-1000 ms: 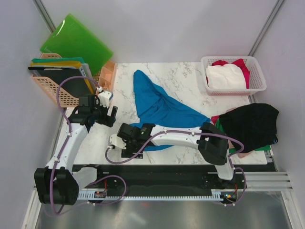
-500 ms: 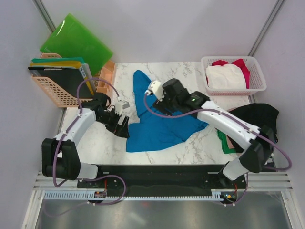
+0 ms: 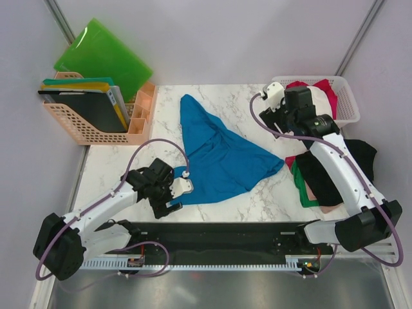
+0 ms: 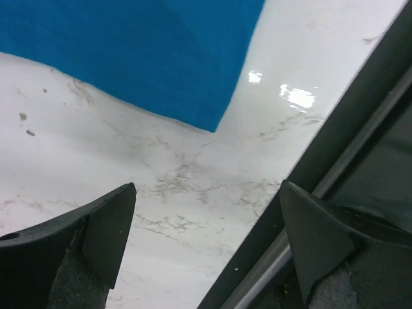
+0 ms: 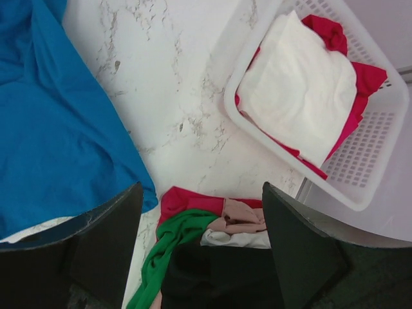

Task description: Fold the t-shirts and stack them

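Marble table (image 3: 116, 168) lies below us. We hold our left gripper (image 4: 206, 190) spread wide and empty, low over bare marble just near of the blue t-shirt (image 3: 215, 151). Our right gripper (image 5: 201, 187), fingers likewise apart on nothing, hangs high between that shirt, the far-right basket (image 5: 380, 129) holding a white t-shirt (image 5: 299, 90) over a red t-shirt (image 5: 325, 29), and the black t-shirt (image 3: 325, 170) heaped at right.

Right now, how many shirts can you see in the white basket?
2: a white shirt on top, and a red shirt beneath it, showing around its edges. Others may be hidden underneath.
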`<control>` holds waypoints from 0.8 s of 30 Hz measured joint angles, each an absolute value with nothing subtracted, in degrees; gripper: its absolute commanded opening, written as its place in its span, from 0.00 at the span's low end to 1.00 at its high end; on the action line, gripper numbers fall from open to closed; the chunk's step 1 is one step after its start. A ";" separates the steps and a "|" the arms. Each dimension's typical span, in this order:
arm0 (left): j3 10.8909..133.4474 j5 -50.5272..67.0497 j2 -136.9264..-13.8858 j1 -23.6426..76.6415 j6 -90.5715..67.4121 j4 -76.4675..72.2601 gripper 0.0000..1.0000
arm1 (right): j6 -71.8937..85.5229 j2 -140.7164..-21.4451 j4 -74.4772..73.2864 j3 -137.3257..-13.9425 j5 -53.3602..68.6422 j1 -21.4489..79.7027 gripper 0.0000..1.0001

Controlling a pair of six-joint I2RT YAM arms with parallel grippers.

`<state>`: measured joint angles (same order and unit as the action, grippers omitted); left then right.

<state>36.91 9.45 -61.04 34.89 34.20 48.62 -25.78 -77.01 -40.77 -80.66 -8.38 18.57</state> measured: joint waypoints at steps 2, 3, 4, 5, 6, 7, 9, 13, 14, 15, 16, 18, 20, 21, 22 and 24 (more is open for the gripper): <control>34.70 5.82 -60.62 34.89 34.50 46.09 1.00 | -25.74 -76.40 -41.80 -79.83 -7.14 18.06 0.82; 34.17 4.93 -60.49 34.89 34.54 45.01 1.00 | -25.69 -76.34 -42.04 -79.72 -6.61 17.91 0.82; 33.74 3.92 -60.20 34.89 34.57 43.68 1.00 | -25.58 -76.31 -42.19 -79.72 -6.02 17.78 0.82; 33.47 2.83 -59.88 34.92 34.59 42.24 1.00 | -25.41 -76.31 -42.22 -79.72 -5.65 17.69 0.82; 33.30 2.15 -59.53 34.92 34.59 40.75 1.00 | -25.23 -76.31 -42.35 -79.72 -5.17 17.56 0.82; 33.26 1.56 -59.27 34.92 34.59 39.35 1.00 | -25.08 -76.31 -42.41 -79.72 -4.91 17.41 0.82; 33.26 1.21 -59.09 35.03 34.57 36.51 1.00 | -24.62 -76.34 -42.57 -79.72 -4.51 17.08 0.82; 33.41 1.58 -60.34 35.94 34.57 33.65 1.00 | -24.18 -76.34 -42.89 -79.72 -4.29 16.64 0.82; 33.47 1.72 -61.06 36.49 34.57 33.21 1.00 | -24.16 -76.38 -43.00 -79.72 -4.32 16.45 0.82; 33.47 1.83 -61.76 37.06 34.57 32.77 1.00 | -24.14 -76.47 -43.05 -79.75 -4.29 16.19 0.82; 33.50 1.85 -62.48 37.74 34.57 32.58 1.00 | -24.14 -76.62 -43.11 -79.77 -4.29 15.86 0.82; 33.50 1.98 -63.70 38.83 34.57 32.47 1.00 | -24.14 -76.97 -43.31 -79.79 -4.27 15.31 0.82; 33.50 2.22 -64.93 39.81 34.57 32.42 1.00 | -24.14 -77.41 -43.42 -79.79 -4.25 14.81 0.82; 33.47 2.31 -65.32 40.07 34.57 32.42 1.00 | -24.14 -77.67 -43.42 -79.81 -4.23 14.55 0.82; 33.47 2.66 -65.78 40.36 34.57 32.40 1.00 | -24.14 -77.87 -43.46 -79.81 -4.16 14.35 0.82; 33.47 3.31 -66.92 40.66 34.54 32.25 1.00 | -24.14 -78.22 -43.51 -79.81 -3.97 14.02 0.82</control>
<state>33.47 3.31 -66.92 40.66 34.54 32.25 -24.14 -78.22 -43.51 -79.81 -3.97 14.02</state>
